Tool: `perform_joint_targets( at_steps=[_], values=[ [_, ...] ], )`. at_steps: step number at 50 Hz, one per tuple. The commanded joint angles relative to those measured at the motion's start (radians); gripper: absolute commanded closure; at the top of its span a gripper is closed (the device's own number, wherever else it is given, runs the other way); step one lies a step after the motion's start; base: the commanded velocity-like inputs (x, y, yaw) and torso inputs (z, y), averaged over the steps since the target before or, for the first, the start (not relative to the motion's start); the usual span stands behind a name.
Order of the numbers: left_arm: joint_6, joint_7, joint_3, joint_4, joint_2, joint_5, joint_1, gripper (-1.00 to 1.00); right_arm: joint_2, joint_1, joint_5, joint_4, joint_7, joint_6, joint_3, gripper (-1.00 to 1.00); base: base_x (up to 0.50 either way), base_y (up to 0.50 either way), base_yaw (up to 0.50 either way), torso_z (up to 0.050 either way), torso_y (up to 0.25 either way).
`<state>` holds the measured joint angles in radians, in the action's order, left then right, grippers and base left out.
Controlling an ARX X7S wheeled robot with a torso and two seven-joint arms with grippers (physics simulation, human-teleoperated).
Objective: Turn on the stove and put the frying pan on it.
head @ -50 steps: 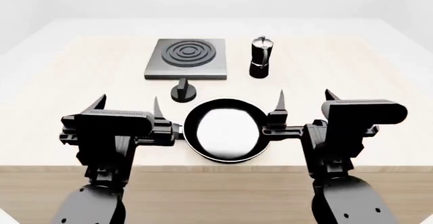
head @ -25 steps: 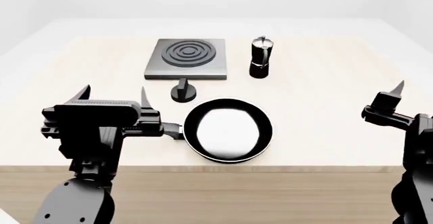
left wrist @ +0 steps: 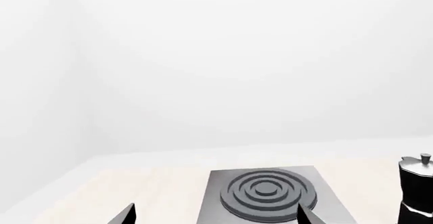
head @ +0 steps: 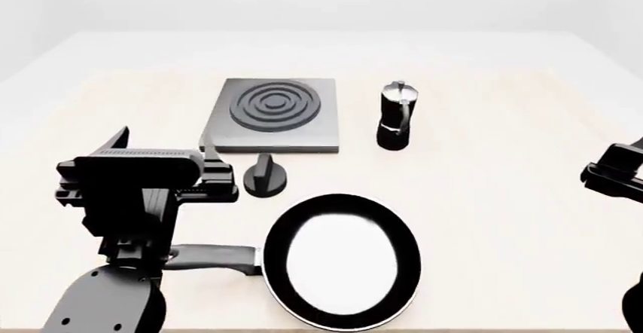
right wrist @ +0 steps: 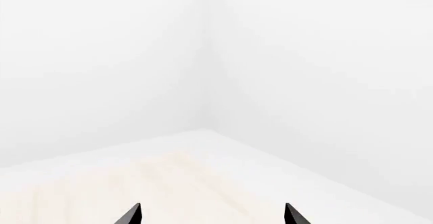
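The stove [head: 223, 131] is a grey square plate with a ringed burner [head: 274, 105] at the table's middle back. Its black knob [head: 263, 178] stands apart in front of it. The frying pan [head: 342, 261] lies near the front edge, its handle [head: 213, 258] pointing left under my left arm. My left gripper [head: 166, 143] is open and empty, left of the knob and above the handle. Its wrist view faces the stove [left wrist: 271, 193] between its fingertips [left wrist: 129, 215]. My right gripper [right wrist: 212, 216] is open and empty over bare table, at the head view's right edge [head: 615, 173].
A black-and-silver moka pot [head: 397, 117] stands right of the stove and shows in the left wrist view [left wrist: 416, 188]. The light wooden table [head: 502, 197] runs to white walls at the back and sides.
Both grippers have moved outward from the pan's sides, the right one out to the view's right edge. The head view has shifted, so the pan shows larger and lower.
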<state>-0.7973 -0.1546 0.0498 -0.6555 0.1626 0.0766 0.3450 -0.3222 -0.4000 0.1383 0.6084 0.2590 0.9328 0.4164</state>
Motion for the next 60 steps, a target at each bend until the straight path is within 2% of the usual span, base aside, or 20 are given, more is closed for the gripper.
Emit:
perform_joint_targets(
  at_steps=[1,34,39,40,42,43,45,46,47,48,49,52,55,60],
  values=[
    [-0.002,-0.007,0.001,-0.002,0.007,0.007,0.002,-1.0,-0.006,0.003,0.006,0.0,-0.002,0.004,0.006,-1.0,0.5,0.0,0.0,0.0,0.0],
    [-0.042,-0.028,-0.007,0.0,0.011,0.041,0.015,-1.0,-0.006,0.003,-0.004,-0.027,0.018,-0.011,-0.024,-1.0,0.47,0.0,0.0,0.0,0.001],
    [-0.222,0.012,-0.045,-0.058,0.0,0.125,0.078,-1.0,-0.012,0.003,-0.003,-0.032,0.014,0.0,-0.041,-1.0,0.0,0.0,0.0,0.0,0.0],
    [-0.372,0.003,-0.066,-0.072,-0.015,0.153,0.146,-1.0,-0.014,0.003,-0.005,-0.033,0.015,0.004,-0.047,-1.0,0.0,0.0,0.0,0.0,0.0],
    [-0.479,-0.014,-0.085,-0.083,-0.026,0.16,0.197,-1.0,-0.015,0.0,-0.003,-0.03,0.015,0.011,-0.048,-1.0,0.0,0.0,0.0,0.0,0.0],
    [-0.619,-0.022,-0.109,-0.085,-0.036,0.172,0.274,-1.0,-0.016,-0.001,-0.003,-0.027,0.015,0.015,-0.049,-1.0,0.0,0.0,0.0,0.0,0.0],
    [-0.768,-0.004,-0.171,-0.078,-0.058,0.208,0.364,-1.0,-0.018,-0.001,-0.003,-0.028,0.014,0.016,-0.055,-1.0,0.0,0.0,0.0,0.0,0.0],
    [-0.773,-0.154,-0.266,0.072,0.023,0.358,0.414,-1.0,-0.018,-0.001,-0.002,-0.03,0.012,0.014,-0.056,-1.0,0.0,0.0,0.0,0.0,0.0],
    [-0.773,-0.304,-0.29,0.165,0.083,0.508,0.449,-1.0,-0.016,-0.003,0.003,-0.031,0.01,0.016,-0.053,-1.0,0.0,0.0,0.0,0.0,0.0],
    [-0.772,-0.454,-0.296,0.214,0.109,0.658,0.474,-1.0,-0.013,-0.004,0.007,-0.032,0.008,0.017,-0.048,-1.0,0.0,0.0,0.0,0.0,0.0],
    [-0.772,-0.604,-0.234,0.282,0.169,0.808,0.511,-1.0,-0.011,-0.007,0.014,-0.036,0.004,0.021,-0.045,-1.0,0.0,0.0,0.0,0.0,0.0],
    [-0.765,-1.039,-0.137,0.47,0.256,1.258,0.583,-1.0,-0.008,-0.011,0.016,-0.04,0.004,0.023,-0.05,-1.0,0.0,0.0,0.0,0.0,0.0],
    [-0.741,-1.141,-0.056,0.64,0.31,1.708,0.63,-1.0,-0.007,-0.006,0.014,-0.05,0.005,0.018,-0.059,-1.0,0.0,0.0,0.0,0.0,0.0],
    [-0.749,-1.13,0.063,0.786,0.36,1.779,0.671,-1.0,-0.003,-0.002,0.015,-0.063,0.004,0.01,-0.063,-1.0,0.0,0.0,0.0,0.0,0.0]
  ],
)
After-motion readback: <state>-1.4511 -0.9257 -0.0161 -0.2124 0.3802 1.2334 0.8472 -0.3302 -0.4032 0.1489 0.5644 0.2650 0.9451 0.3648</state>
